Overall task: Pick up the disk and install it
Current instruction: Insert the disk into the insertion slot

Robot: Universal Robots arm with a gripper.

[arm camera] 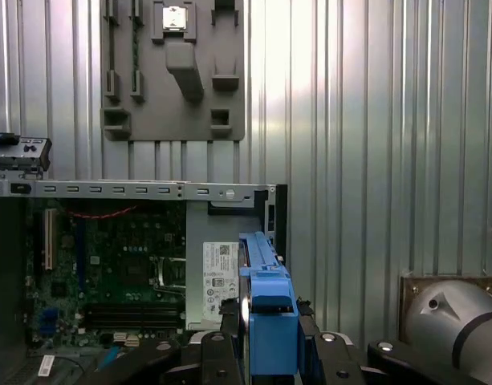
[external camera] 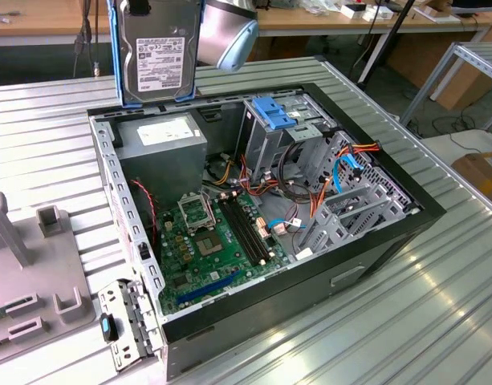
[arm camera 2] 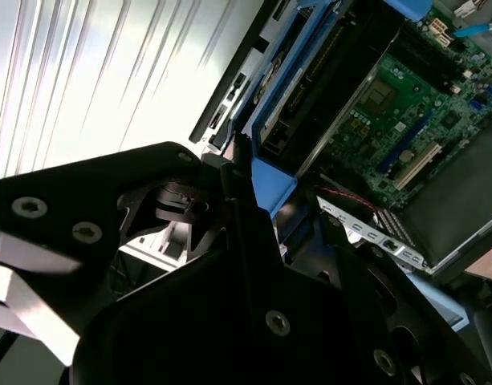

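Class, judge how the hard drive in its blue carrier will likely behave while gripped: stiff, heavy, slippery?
The hard drive looks like a rigid metal slab, so probably stiff and heavy for its size. The gripper holds it by the blue carrier; that smooth plastic may flex or slip slightly. Held upright above the computer case, a drop would likely damage it.

I see a ribbed silver metal desk (external camera: 438,321) spreading across my exterior view, with bright light glaring off its grooves. Behind it runs a long pale wooden bench (external camera: 310,20). At the exterior view's right stand a grey metal shelving frame (external camera: 470,64) and a brown cardboard box (external camera: 482,172).
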